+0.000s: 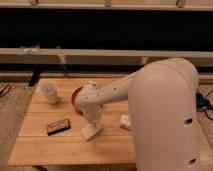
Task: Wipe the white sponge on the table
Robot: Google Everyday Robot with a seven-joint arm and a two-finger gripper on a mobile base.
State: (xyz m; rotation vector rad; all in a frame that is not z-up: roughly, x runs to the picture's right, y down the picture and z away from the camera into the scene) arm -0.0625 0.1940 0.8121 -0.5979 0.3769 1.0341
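The white sponge (91, 131) is a small off-white block lying on the light wooden table (55, 147), near its middle front. My gripper (92, 123) reaches down from the big white arm and presses on top of the sponge. The arm covers the right part of the table.
A dark box with an orange label (58, 126) lies left of the sponge. A white cup (49, 93) stands at the back left. An orange-red bowl (76, 98) sits behind the gripper. A white printed packet (125, 121) lies to the right, by the arm.
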